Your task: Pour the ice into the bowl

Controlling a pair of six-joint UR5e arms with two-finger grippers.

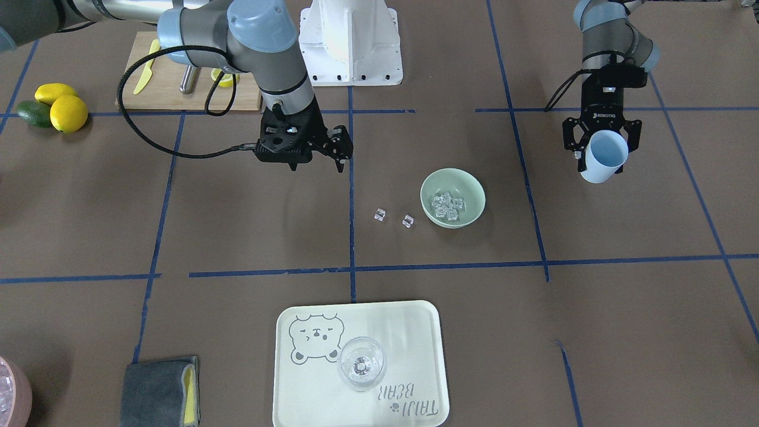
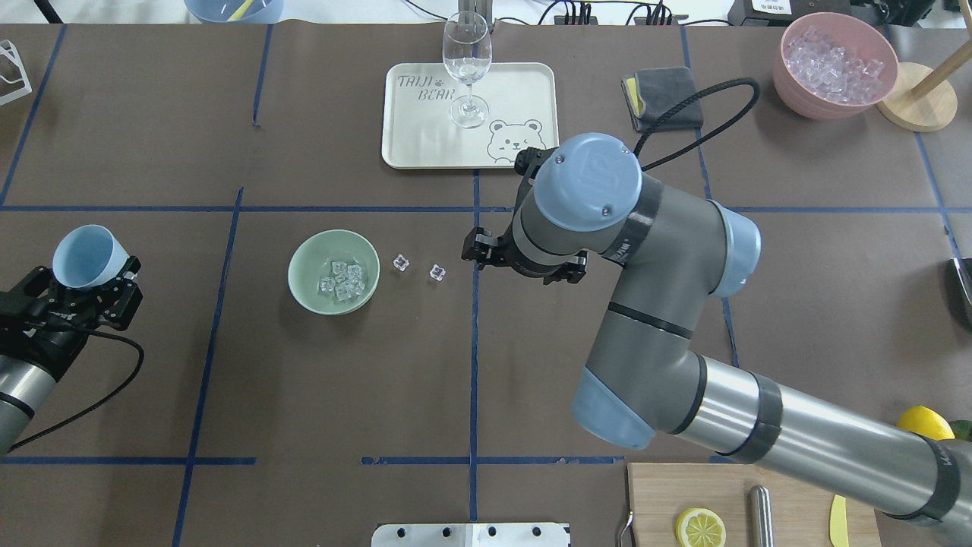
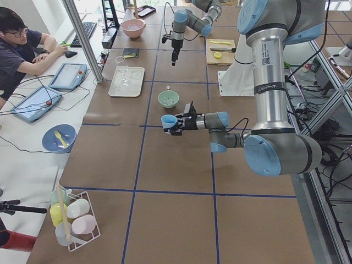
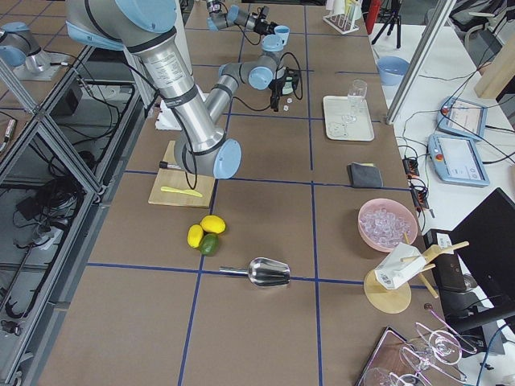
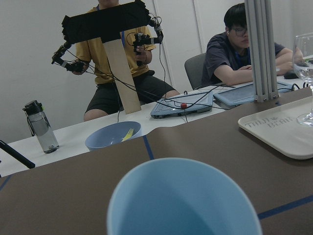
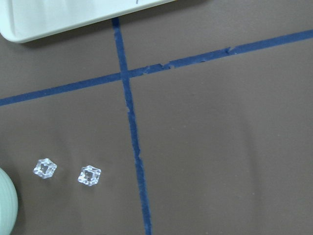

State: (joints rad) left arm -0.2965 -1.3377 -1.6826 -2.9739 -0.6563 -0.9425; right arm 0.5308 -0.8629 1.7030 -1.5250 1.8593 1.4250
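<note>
I note: overhead looks forward and down from behind the base (image 1: 350,41); front camera faces back at it (sides mirrored). Both share bowl (image 2: 307,273) and tray (image 2: 414,133). Side cameras look along the table (image 2: 342,380); wrist cameras sit close.

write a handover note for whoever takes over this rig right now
Left gripper: shut on the cup, held off to the side of the bowl. No ice shows in the cup.
Right gripper: open, empty, hovering near the spilled ice.
Ice: most is in the bowl; two cubes lie on the table beside it.
Done: the pour looks made.
Left: probably get the two cubes into the bowl and set the cup down.
</note>
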